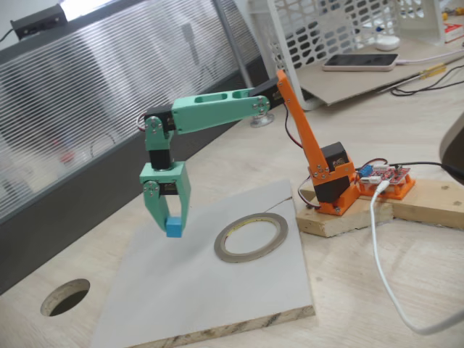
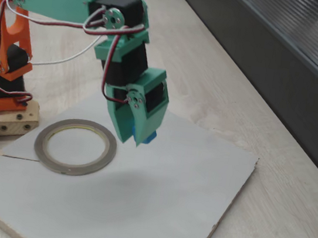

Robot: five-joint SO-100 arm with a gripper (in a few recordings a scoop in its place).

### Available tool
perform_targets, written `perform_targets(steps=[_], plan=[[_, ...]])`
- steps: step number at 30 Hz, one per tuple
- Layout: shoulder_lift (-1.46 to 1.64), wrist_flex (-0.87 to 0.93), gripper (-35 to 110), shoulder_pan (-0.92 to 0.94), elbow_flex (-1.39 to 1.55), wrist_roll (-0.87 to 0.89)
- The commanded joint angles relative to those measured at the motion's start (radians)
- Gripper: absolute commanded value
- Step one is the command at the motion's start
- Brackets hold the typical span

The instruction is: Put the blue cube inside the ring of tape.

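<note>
Cube's picked up, not placed yet. My gripper (image 1: 172,221) is pinching the cube (image 1: 174,228) at the tips of the green jaws, pointing down. Going by the gap and shadow in a fixed view (image 2: 142,137), it hangs clear above the board (image 1: 217,297), not touching it.

Landmark is the ring (image 1: 251,237). It lies flat on the board, near the arm's orange base (image 1: 330,181). Cube is beside the ring, outside its rim, on the side away from the base. In the other fixed view the cube (image 2: 148,135) shows just as a blue sliver under the jaw, again off to the side of the ring (image 2: 75,146).

Ring is empty: bare board inside it, nothing else in there.

Left, as I judge it: carry the cube sideways toward the base until it's over the ring's opening, lower, release. Opening is several cubes wide, so margin looks fine. The dark hole (image 1: 65,297) in the table past the board edge is not the target.
</note>
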Motion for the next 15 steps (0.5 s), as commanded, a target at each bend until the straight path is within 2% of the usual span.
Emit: perform_targets(steps=[1,6,15], plan=[[0.104,-0.006,3,0.072,0.075,0.006],[0.160,0.003,3,0.186,0.189,0.005],[0.333,0.003,3,0.198,0.442,0.005]])
